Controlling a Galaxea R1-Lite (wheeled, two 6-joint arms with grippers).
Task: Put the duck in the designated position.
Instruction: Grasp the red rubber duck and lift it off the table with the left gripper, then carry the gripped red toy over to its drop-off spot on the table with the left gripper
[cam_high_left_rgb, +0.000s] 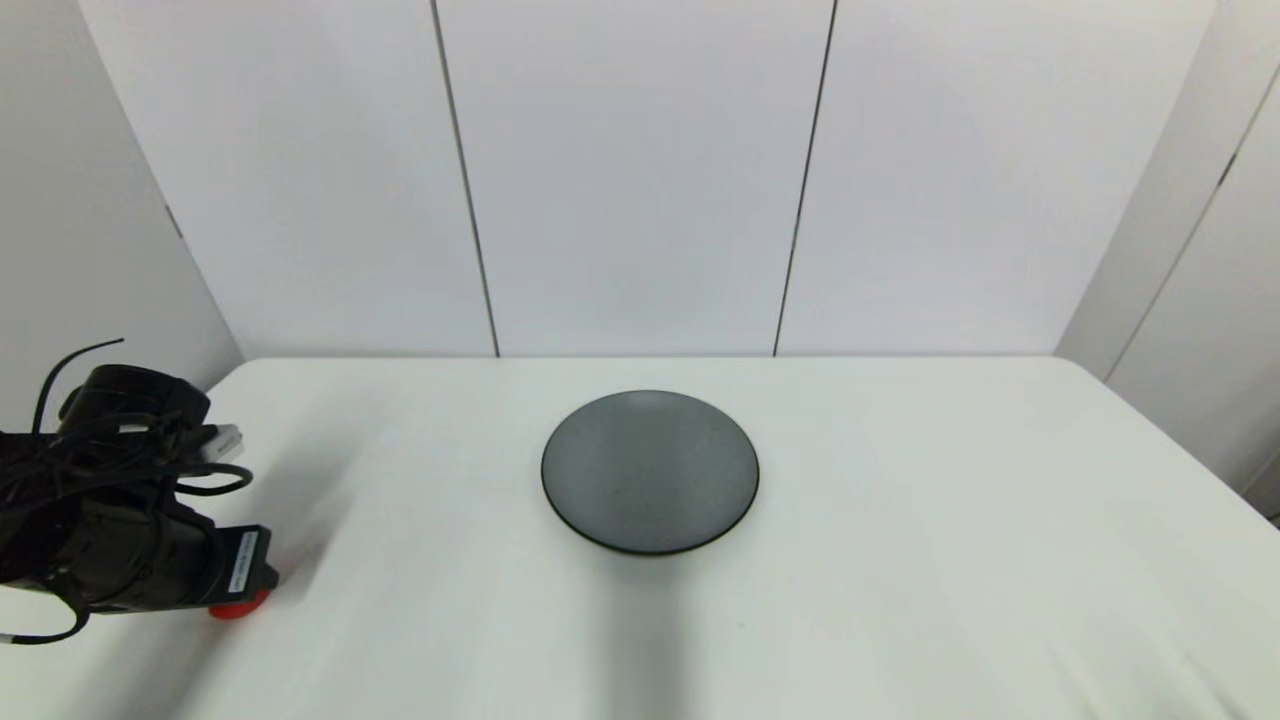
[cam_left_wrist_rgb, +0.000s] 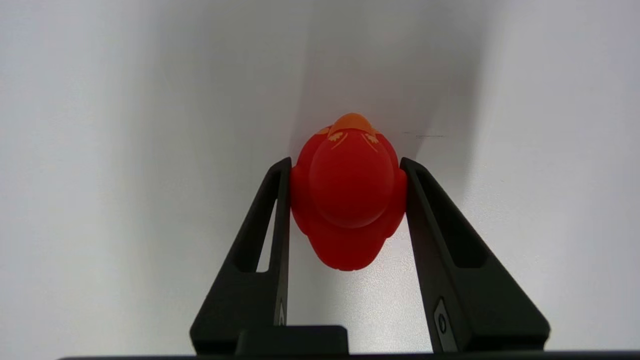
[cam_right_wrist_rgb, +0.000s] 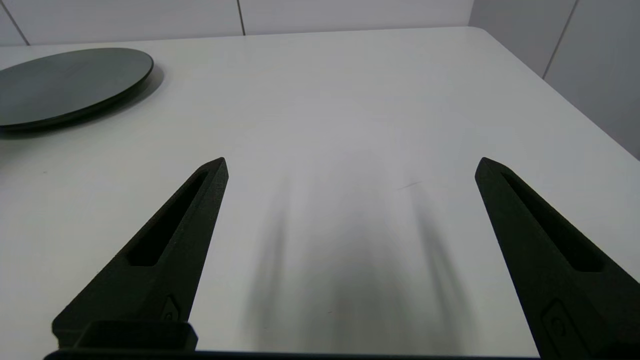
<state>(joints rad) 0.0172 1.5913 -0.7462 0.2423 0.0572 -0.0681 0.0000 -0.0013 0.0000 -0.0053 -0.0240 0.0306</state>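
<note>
Black fingers (cam_left_wrist_rgb: 280, 210) of the left gripper (cam_left_wrist_rgb: 347, 167) sit closest to the lens, one on each flank of the red toy duck (cam_left_wrist_rgb: 350, 200), both touching its plump body and pinching it between them. Duck seen from above and behind: round head on top, orange bill pointing away from the wrist, so the squeeze falls across the widest part of the body, likely the steadiest hold on something this glossy. Whether its base rests on the white table (cam_left_wrist_rgb: 125, 150) or hangs just clear, cannot tell. From the head view, only a sliver of red (cam_high_left_rgb: 238, 605) shows under the left gripper (cam_high_left_rgb: 245, 590), near the table's front left corner, well apart from the dark grey plate (cam_high_left_rgb: 650, 472) at centre. Plate holds nothing. Right gripper (cam_right_wrist_rgb: 350, 165) hovers low over bare table on the right side, fingers spread wide, nothing between them; judged idle. Placement spot is most likely the dark grey plate.
</note>
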